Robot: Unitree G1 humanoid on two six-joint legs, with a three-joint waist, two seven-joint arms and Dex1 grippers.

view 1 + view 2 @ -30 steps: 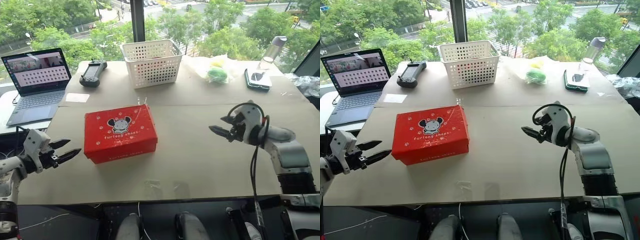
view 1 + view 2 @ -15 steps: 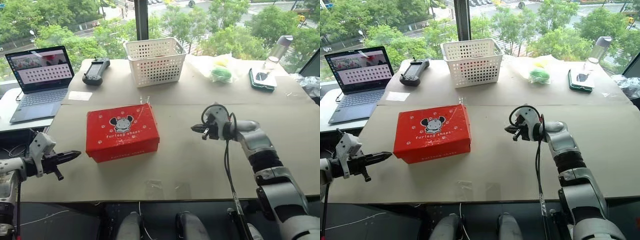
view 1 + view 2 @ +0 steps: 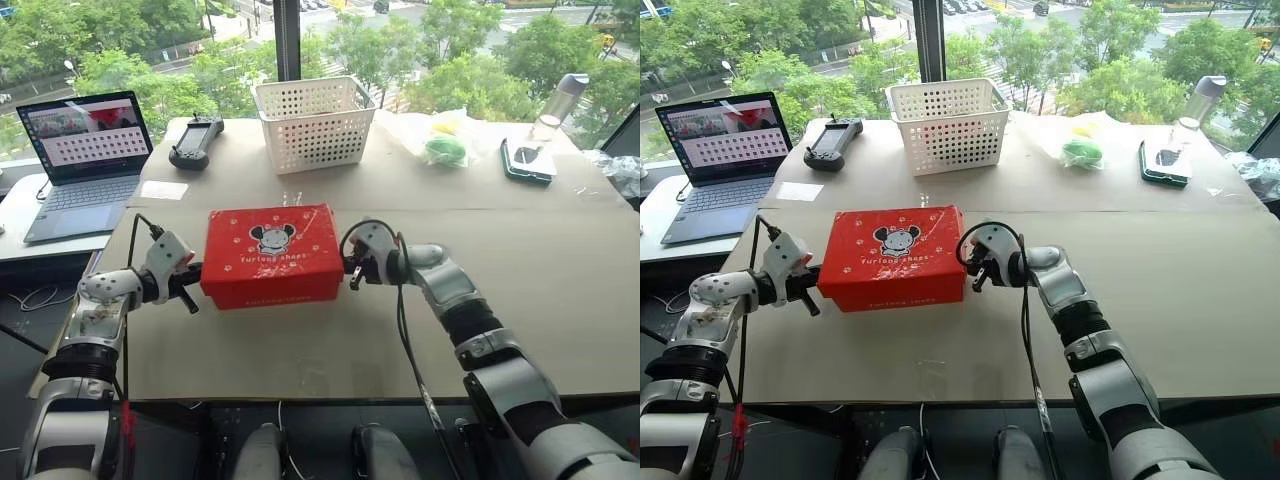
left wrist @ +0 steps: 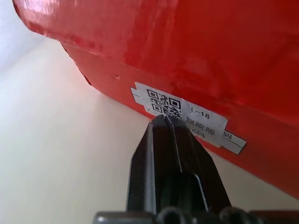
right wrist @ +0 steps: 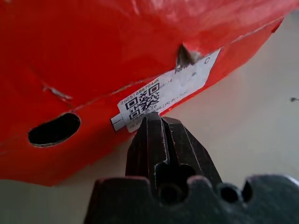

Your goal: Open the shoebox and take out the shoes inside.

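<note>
The red shoebox (image 3: 272, 255) lies on the tan table (image 3: 560, 280) with its lid down, the cartoon mouse and lettering facing up. The shoes are hidden inside it. My left gripper (image 3: 193, 287) is shut, its tip at the box's left end, just short of a white barcode label (image 4: 187, 119). My right gripper (image 3: 349, 270) is shut too, its tip against the box's right end at another white label (image 5: 163, 93), beside an oval finger hole (image 5: 53, 129). Neither gripper holds anything.
Behind the box stands a white perforated basket (image 3: 312, 120). A laptop (image 3: 82, 150) and a black controller (image 3: 195, 142) are at the back left. At the back right lie a plastic bag with a green thing (image 3: 445, 148), a dark green case (image 3: 527, 160) and a bottle (image 3: 560, 100).
Both grippers have gone from open to shut and swung inward from the table's sides to the two ends of the shoebox. The view has shifted a little.
</note>
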